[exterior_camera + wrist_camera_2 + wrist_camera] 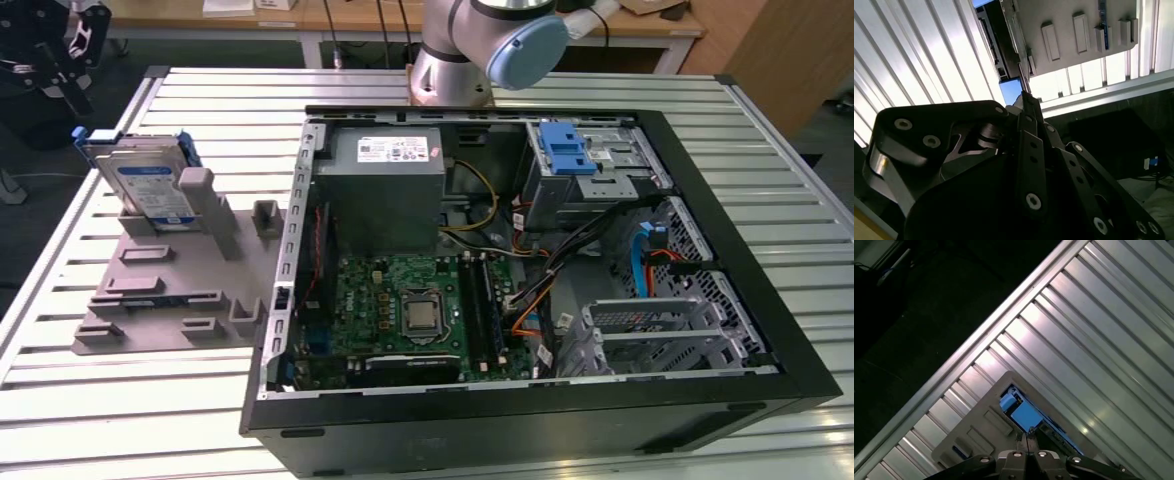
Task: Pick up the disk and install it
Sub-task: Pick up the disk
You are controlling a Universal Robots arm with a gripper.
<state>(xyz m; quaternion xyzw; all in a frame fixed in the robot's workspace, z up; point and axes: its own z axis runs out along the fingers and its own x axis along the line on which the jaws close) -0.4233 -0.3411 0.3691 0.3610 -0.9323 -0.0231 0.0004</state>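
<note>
1. The disk (144, 185) is seen propped upright in a grey holder (167, 290) on the bench (120, 410), at the exterior view's left.
2. In the first wrist view the gripper (1027, 435) is seen pressed together and empty, over the disk (1026, 416).

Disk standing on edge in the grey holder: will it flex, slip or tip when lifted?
The disk looks like a flat metal slab, so it is probably rigid and dense for its size. Standing on edge in the grey holder, it might tilt if nudged sideways. Its smooth labelled face may be slick.
</note>
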